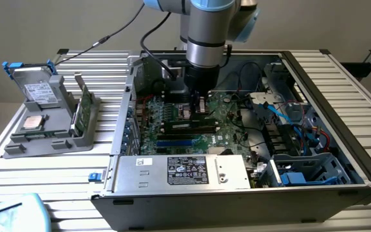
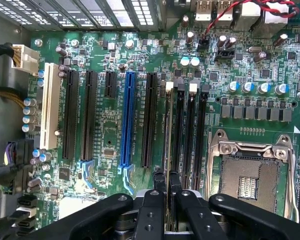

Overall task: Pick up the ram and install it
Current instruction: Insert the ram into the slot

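Now the pincer point(image 2: 166, 176) is low down inside the open computer case point(image 1: 340, 104), right over the big green board point(image 2: 105, 125) on its floor. Its two black fingers point(image 2: 155, 192) are squeezed almost together. A very thin strip pokes out from between them. I think that strip is the ram point(image 2: 166, 132), seen from its skinny edge, so the pincer is pinching the ram by its flat sides. The ram's long side points straight out ahead of the fingertips. It runs the same way as the dark slots point(image 2: 190, 135) that lie just beside it, so the two look lined up. Its far end comes close to a little white clip point(image 2: 169, 86) at the end of a slot. The slot it belongs to seems to be right under it, straight down from the pincer. I cannot tell if the ram's bottom edge is touching that slot or hanging just above it. Past the dark slots, off to one side of the pincer, is a square silver socket point(image 2: 250, 175). Well away from the pincer, outside the case, a grey holder point(image 1: 50, 137) has another green stick point(image 1: 82, 111) standing in it. There is just one arm, and it has the ram.
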`<state>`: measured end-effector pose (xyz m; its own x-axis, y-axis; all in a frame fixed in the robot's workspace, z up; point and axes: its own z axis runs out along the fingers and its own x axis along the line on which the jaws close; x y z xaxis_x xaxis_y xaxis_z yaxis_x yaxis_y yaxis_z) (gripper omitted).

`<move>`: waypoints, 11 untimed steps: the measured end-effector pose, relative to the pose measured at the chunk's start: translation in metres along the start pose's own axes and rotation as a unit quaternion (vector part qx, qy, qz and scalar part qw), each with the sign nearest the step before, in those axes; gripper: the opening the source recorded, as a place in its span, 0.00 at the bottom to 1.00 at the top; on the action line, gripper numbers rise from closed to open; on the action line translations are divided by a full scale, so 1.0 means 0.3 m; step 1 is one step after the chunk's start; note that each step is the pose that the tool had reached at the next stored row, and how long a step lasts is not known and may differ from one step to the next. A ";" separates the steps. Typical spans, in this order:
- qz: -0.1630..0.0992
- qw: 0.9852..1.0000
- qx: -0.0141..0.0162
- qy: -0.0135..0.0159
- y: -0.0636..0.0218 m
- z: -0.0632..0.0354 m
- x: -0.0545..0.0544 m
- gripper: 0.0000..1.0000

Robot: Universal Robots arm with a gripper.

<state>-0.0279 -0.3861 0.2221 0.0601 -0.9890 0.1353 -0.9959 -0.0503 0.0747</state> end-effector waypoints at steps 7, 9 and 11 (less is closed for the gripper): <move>-0.001 1.000 -0.002 0.000 -0.010 -0.001 0.001 0.14; -0.002 1.000 -0.005 0.000 -0.011 -0.001 0.001 0.14; -0.002 1.000 -0.008 0.000 -0.012 -0.001 0.001 0.14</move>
<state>-0.0244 -0.3860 0.2221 0.0645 -0.9888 0.1348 -0.9944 -0.0523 0.0919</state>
